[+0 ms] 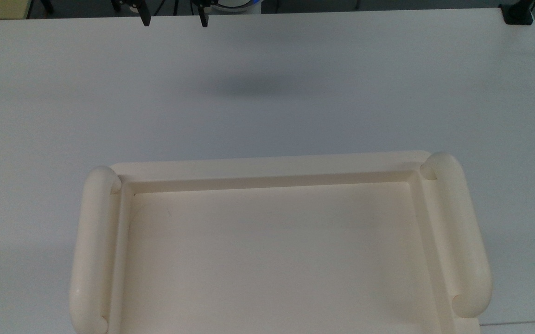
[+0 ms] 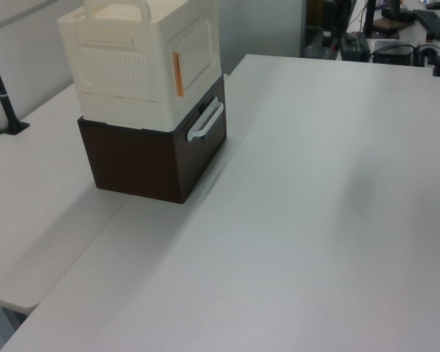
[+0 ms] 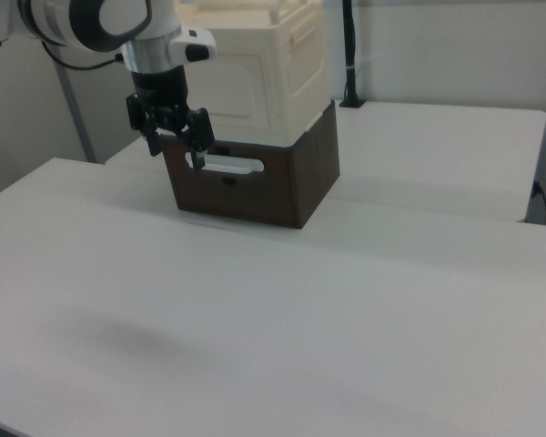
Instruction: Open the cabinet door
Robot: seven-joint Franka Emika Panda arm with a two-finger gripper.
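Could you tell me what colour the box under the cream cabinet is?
Dark brown box, clearest in the left view.

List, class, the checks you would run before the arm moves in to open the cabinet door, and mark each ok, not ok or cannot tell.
1. End effector open, nothing held: ok.
2. Cabinet door shut and flush, ready to pull: ok.
3. Door handle found, a vertical orange strip at the door's edge on the left view's left: ok.
4. End effector at the door handle: not ok; in the top view it is at the table's far edge.
5. End effector height matches the door handle: cannot tell.
6. White drawer handle below told apart from the target: ok.
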